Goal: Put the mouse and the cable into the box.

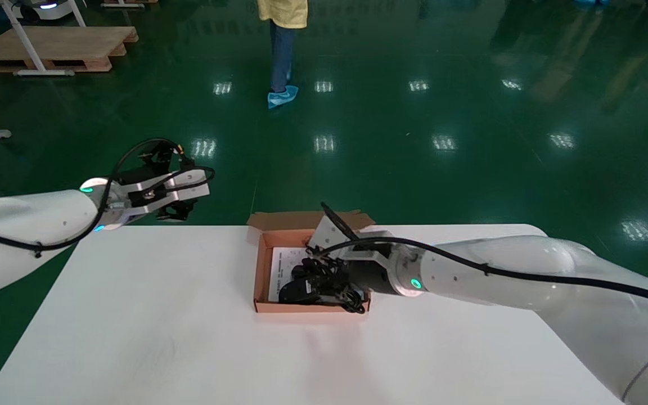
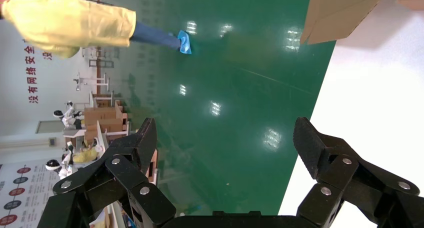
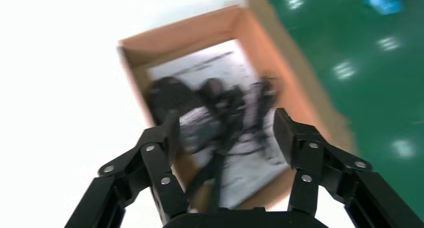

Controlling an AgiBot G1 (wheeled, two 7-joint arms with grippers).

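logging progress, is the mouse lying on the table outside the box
No, the mouse lies inside the box beside the cable, with the right gripper open above them.

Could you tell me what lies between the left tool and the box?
Nothing: bare table separates the left tool from the box, per head view.

A glossy dark green floor spreads beyond the jaws of the left gripper and the right gripper, dotted with pale reflections of ceiling lights. A white rectangular tabletop lies under the right jaws, and its far edge passes just beside the left jaws. Well beyond the left jaws are a light wooden pallet, a white metal frame leg, stacked brown cartons and a white wall with red characters. A person in a yellow coat and blue shoe covers stands far ahead of both.
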